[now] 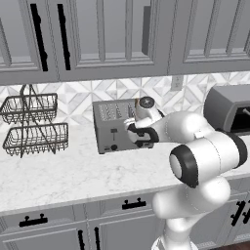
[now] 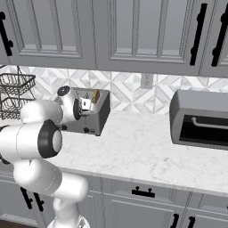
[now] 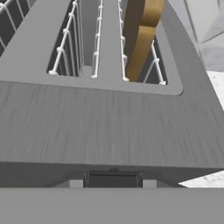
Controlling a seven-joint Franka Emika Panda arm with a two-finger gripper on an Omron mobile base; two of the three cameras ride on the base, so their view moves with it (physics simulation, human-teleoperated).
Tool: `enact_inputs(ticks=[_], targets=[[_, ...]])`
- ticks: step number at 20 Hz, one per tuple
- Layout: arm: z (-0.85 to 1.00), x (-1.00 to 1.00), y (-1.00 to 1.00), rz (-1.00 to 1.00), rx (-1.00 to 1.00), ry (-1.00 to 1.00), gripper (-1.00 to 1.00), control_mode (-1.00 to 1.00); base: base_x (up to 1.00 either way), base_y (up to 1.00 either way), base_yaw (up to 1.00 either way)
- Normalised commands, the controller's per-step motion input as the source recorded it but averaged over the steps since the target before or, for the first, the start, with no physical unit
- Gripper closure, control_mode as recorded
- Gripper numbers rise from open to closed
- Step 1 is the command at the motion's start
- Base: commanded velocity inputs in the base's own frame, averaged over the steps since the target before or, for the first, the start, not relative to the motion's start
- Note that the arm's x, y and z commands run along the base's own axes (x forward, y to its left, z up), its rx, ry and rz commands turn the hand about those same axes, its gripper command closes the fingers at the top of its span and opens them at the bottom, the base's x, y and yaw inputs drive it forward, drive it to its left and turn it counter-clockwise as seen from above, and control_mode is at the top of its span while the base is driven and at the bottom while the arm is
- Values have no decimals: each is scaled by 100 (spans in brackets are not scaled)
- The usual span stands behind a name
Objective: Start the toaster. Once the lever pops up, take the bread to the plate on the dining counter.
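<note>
The brushed-grey toaster (image 1: 110,128) stands on the marble counter against the tiled wall, also seen as the toaster (image 2: 101,111). The bread (image 3: 142,35) stands upright in the right-hand slot, its tan edge poking out of the top as the bread (image 2: 95,95). My gripper (image 3: 113,182) hangs at the toaster's front top edge, over its right half. A black lever (image 3: 113,177) sits between the two pale finger bits, which touch its ends. In the left base view my wrist covers the toaster's right front. The plate and the dining counter are out of view.
A two-tier wire basket rack (image 1: 31,124) stands left of the toaster. A dark-grey oven box (image 2: 200,118) sits to the right on the same counter (image 2: 133,151). Grey wall cabinets hang overhead, and drawers with black handles run below the counter edge.
</note>
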Motion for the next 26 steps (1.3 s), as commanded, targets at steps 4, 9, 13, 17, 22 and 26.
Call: enact_inputs(ticks=[4, 9, 13, 17, 22, 26], targets=[[0, 0, 0, 0, 0, 0, 100, -100, 0, 0, 0], [-29, -5, 0, 0, -1, 0, 100, -100, 0, 0, 0], [-58, -11, 0, 0, -5, 0, 100, -100, 0, 0, 0], [-61, -7, 0, 0, -6, 0, 100, -100, 0, 0, 0], [-55, -8, 0, 0, -5, 0, 100, -100, 0, 0, 0], [-28, -4, 0, 0, -1, -2, 100, -100, 0, 0, 0]])
